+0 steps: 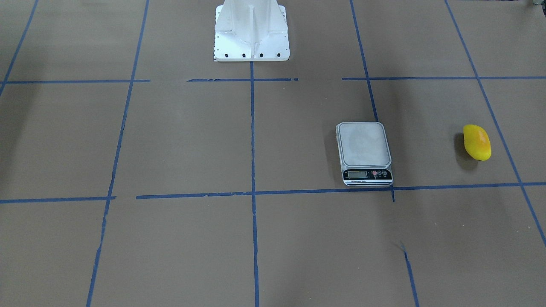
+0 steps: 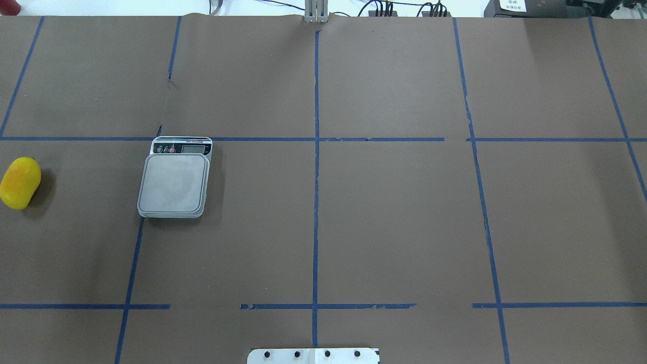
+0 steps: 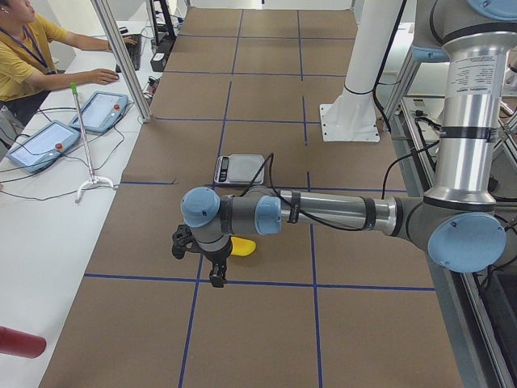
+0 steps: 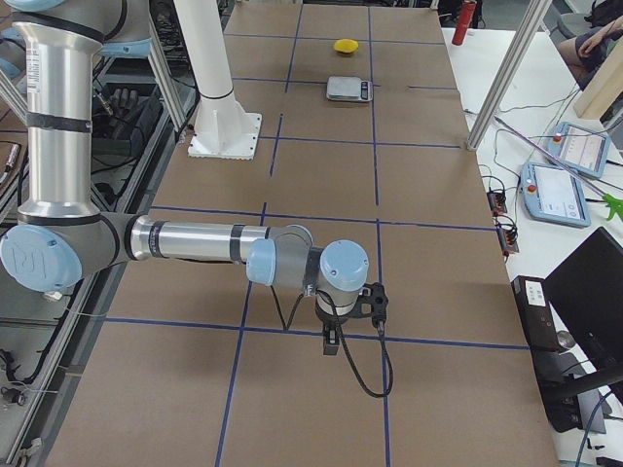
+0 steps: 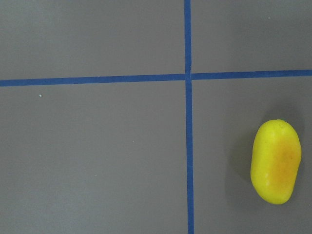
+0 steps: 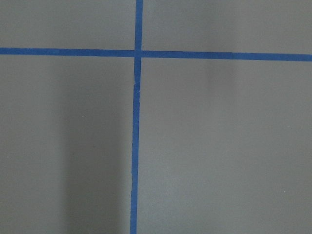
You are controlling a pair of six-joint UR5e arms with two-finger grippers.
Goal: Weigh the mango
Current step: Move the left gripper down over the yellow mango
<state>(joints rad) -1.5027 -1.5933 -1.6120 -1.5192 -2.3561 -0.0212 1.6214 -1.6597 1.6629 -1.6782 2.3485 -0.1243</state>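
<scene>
Scale [image 2: 174,189] sits on the brown bench [image 2: 404,227] by the blue tape lines [image 2: 316,202]. The mango [image 2: 20,183] lies well to its left, not touching it, glossy yellow with an orange blush. My left tool [image 3: 198,260] hangs near the mango and my right tool [image 4: 355,319] is far off. Can't tell how open either is.

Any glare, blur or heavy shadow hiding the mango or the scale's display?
Front-facing view: the glossy yellow oblong mango is sharp, soft shadow beside it; the grey flat-topped digital scale shows no glare, display digits too small to read. Overhead view: no glare on either. Left wrist view: mango in focus. Right wrist view: only a dim shadow band on brown paper.
</scene>
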